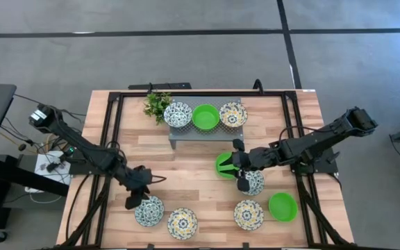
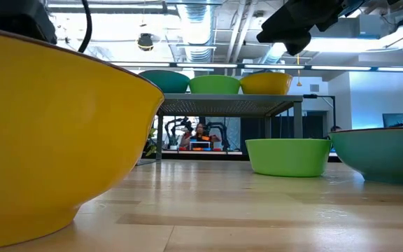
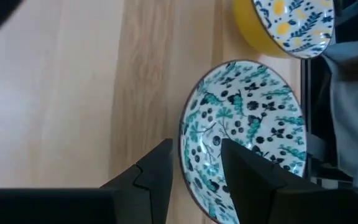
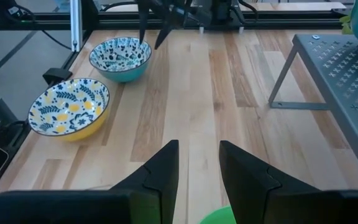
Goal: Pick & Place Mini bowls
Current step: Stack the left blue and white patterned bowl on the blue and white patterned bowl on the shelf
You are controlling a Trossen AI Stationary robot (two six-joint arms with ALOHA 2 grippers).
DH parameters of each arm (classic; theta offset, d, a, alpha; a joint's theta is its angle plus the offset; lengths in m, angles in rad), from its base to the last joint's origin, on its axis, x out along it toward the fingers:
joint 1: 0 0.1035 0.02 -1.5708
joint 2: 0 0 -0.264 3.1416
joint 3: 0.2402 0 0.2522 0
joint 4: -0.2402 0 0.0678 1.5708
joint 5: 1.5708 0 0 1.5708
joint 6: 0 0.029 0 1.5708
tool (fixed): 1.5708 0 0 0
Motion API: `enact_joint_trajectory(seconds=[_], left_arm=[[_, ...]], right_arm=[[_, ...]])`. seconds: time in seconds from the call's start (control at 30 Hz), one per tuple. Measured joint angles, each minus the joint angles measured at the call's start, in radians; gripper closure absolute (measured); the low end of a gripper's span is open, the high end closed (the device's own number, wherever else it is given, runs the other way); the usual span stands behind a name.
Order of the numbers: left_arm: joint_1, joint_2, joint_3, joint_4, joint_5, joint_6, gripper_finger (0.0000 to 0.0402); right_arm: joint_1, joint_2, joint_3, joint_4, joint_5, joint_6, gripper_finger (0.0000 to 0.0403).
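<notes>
Readable text, labels, brands, numbers, signs: none found in any view. Bowls (image 1: 148, 210) carry painted leaf and flower patterns only (no lettering among them). Metal stand (image 4: 347, 68) shows rows of small cross-shaped perforations, not characters. Table (image 1: 186, 149) boards are bare wood grain. Arms and their dark fingers show no legible marking. Room beyond the table, seen from table height, has bright shapes under the stand too small to read.

Glossy glazed bowl (image 3: 244, 134) straddled by the left claw's (image 3: 194, 180) matt dark fingers; under both, smooth pale wood table (image 3: 61, 93). Beyond the right claw (image 4: 199, 163), a perforated grey metal stand (image 4: 340, 68).
</notes>
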Motion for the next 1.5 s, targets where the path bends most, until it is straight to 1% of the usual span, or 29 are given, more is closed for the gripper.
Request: enact_joint_trajectory(seconds=[0.2, 0.33, 0.4, 0.5, 0.6, 0.63, 0.67, 0.77, 0.9, 1.07, 1.2, 1.27, 1.4, 1.5], left_arm=[[-0.014, 0.074, -0.022, 0.019, 0.006, -0.044, 0.0266], [-0.013, 0.103, -0.022, 0.034, 0.006, -0.024, 0.0267], [-0.013, 0.103, -0.022, 0.037, 0.006, -0.013, 0.0273], [-0.013, 0.103, -0.022, 0.043, 0.01, -0.012, 0.0302], [-0.013, 0.103, -0.022, 0.049, 0.032, -0.007, 0.0353], [-0.013, 0.102, -0.022, 0.053, 0.029, 0.008, 0.0373], [-0.013, 0.101, -0.022, 0.068, 0.041, 0.041, 0.0385], [-0.012, 0.095, -0.011, 0.102, 0.038, 0.104, 0.0387], [0.012, 0.072, 0.036, 0.109, -0.001, 0.168, 0.0389], [0.082, 0.034, 0.109, 0.105, -0.024, 0.264, 0.0385], [0.141, 0.031, 0.178, 0.089, -0.028, 0.343, 0.0385], [0.166, 0.031, 0.213, 0.072, -0.068, 0.393, 0.0386], [0.232, 0.032, 0.276, 0.063, -0.207, 0.485, 0.0385], [0.293, 0.032, 0.335, 0.064, -0.299, 0.504, 0.0384]], right_arm=[[0.0, 0.0, 0.0, 0.0, 0.0, 0.0, 0.0291], [0.0, 0.0, 0.0, 0.0, 0.0, 0.0, 0.0291], [0.0, 0.0, 0.0, 0.004, 0.0, 0.0, 0.0291], [0.0, 0.0, 0.0, 0.004, 0.0, 0.0, 0.0291], [0.0, 0.0, 0.0, 0.004, 0.0, 0.0, 0.0291], [0.0, 0.0, 0.0, 0.005, 0.0, 0.0, 0.0291], [0.0, 0.0, 0.0, 0.007, 0.0, 0.0, 0.0291], [0.0, 0.0, 0.0, 0.008, 0.0, 0.0, 0.0291], [-0.001, 0.0, 0.0, 0.013, 0.0, 0.0, 0.0291], [-0.001, 0.0, 0.0, 0.045, 0.0, -0.001, 0.0291], [-0.007, 0.0, 0.0, 0.046, 0.0, -0.001, 0.0291], [-0.013, 0.0, 0.0, 0.045, 0.0, 0.0, 0.0291], [-0.025, 0.0, 0.0, 0.045, 0.0, 0.0, 0.0291], [-0.028, 0.0, 0.0, 0.045, 0.0, 0.0, 0.0291]])
